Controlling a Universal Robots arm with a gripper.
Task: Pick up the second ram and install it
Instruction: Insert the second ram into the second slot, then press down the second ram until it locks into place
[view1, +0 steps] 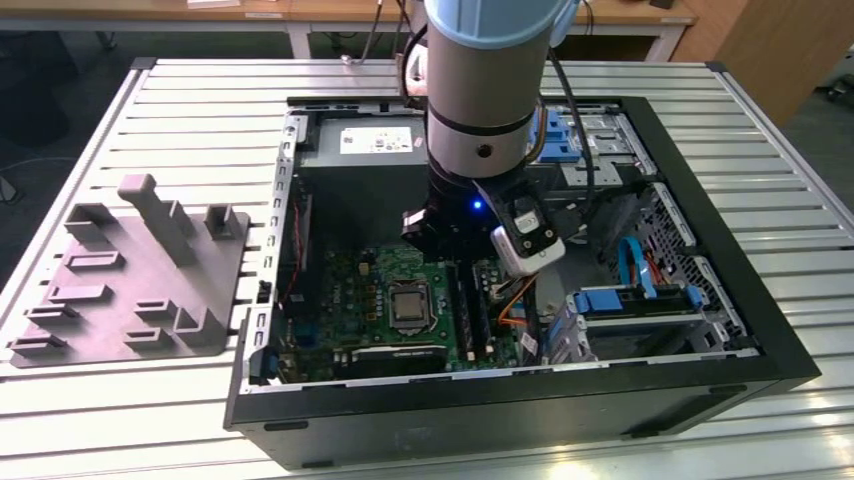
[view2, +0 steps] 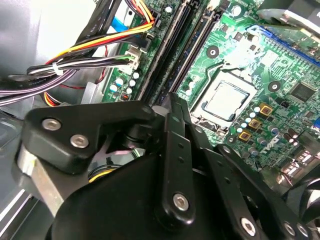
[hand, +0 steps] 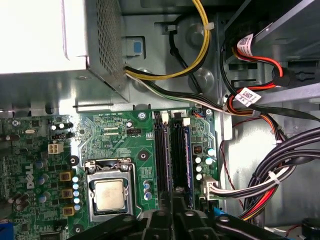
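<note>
A ribbed silver metal table (view1: 160, 110) fills the exterior view. On it, centre to right, lies an open black computer case (view1: 747, 330). The grey, light-blue-banded robot arm (view1: 483, 90) comes down from the top centre into the case. At the left edge sits a grey plastic fixture with upright posts (view1: 134, 275). Inside the case is a green motherboard (view1: 354, 290), with a square processor socket (view1: 404, 303) at the lower centre. The long, near-black memory stick (view1: 463, 305) stands on edge in the slots just right of that socket. The black gripper (view2: 170, 102) is directly over it (whether it is clamped or loose I cannot tell).
</note>
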